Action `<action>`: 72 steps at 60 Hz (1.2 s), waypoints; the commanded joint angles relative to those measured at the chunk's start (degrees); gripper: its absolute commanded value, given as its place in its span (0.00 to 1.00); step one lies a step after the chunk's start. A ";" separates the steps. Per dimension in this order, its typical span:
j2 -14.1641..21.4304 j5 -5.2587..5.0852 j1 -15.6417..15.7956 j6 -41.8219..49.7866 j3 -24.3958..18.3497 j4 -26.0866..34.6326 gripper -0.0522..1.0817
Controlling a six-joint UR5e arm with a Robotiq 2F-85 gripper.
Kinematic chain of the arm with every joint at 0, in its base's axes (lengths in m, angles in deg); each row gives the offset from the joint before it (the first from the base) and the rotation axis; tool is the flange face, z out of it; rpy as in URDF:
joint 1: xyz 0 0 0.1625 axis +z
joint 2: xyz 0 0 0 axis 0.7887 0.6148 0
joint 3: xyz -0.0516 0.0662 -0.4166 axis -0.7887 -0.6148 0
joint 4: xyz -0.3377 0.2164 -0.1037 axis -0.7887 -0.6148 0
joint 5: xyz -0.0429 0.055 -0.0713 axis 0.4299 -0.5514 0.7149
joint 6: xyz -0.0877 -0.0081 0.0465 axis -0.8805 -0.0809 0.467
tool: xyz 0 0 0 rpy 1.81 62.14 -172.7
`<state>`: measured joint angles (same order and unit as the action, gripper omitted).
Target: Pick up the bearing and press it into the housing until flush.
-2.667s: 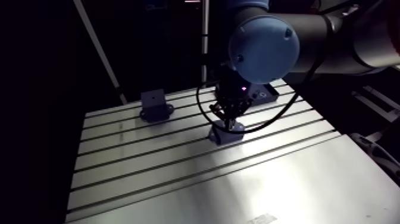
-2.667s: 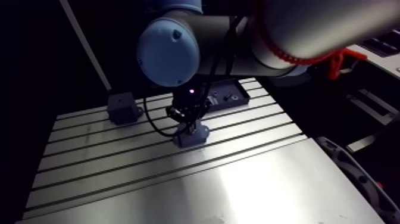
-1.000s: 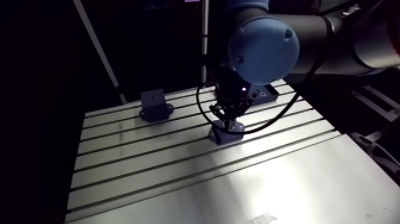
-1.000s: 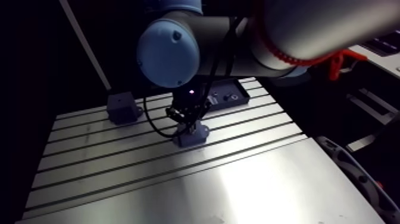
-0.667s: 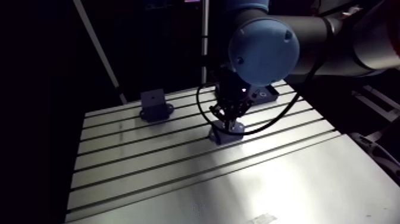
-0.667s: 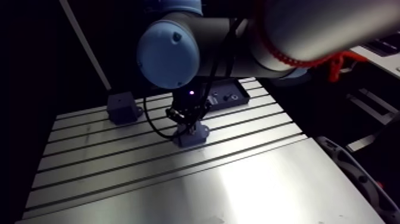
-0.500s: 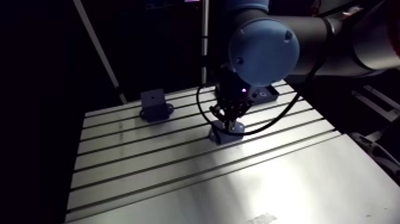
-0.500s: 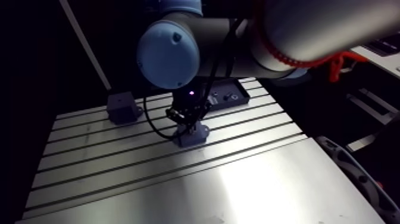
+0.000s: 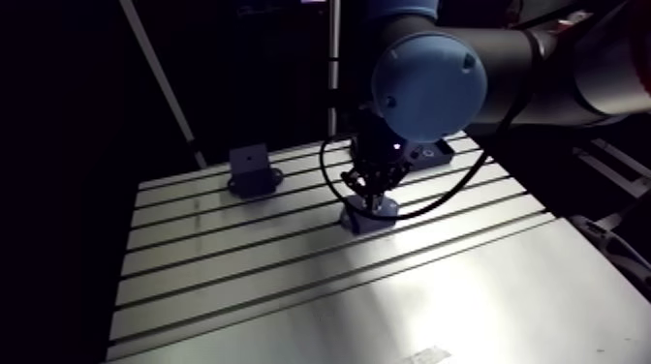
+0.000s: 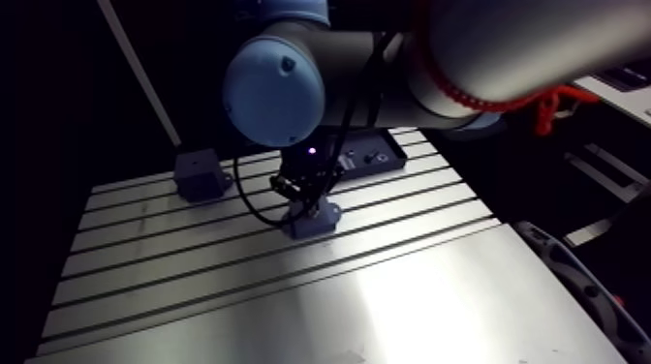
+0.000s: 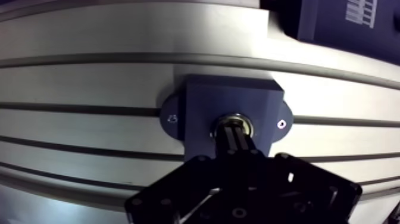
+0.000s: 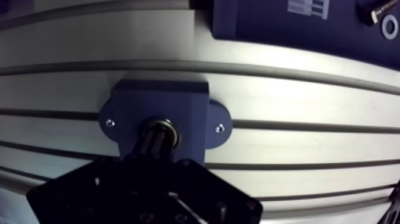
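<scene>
Gripper [image 11: 234, 133] with its fingers clenched together and nothing between them, the tips resting on the silver bearing [image 11: 235, 117]. The bearing sits in the bore of the dark blue housing [image 11: 199, 110] on the slotted table [image 11: 89, 77]. Farther right lies a dark labelled tray [image 11: 342, 24]; at far left stands a second housing [image 9: 253, 170].

Downward claw [image 11: 236, 128], closed tight.

1. The dark blue-grey block housing [image 11: 202, 104]: a square body with a rounded flange ear on each side, each ear with a screw in its hole. It lies flat on the slotted aluminium table [image 11: 89, 77], astride a slot.
2. The silvery metal ring bearing [image 11: 221, 121]: sits in the round bore in the housing's top face; only part of its bright rim shows.
</scene>
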<state>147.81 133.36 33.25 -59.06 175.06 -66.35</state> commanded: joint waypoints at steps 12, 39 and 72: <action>0.00 0.00 -0.09 -0.04 0.32 -0.04 0.99; 0.09 0.09 -0.01 0.03 0.49 -0.04 1.00; 0.83 0.00 0.00 0.11 0.34 0.03 1.00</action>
<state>147.93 133.43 33.24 -59.03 175.51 -66.38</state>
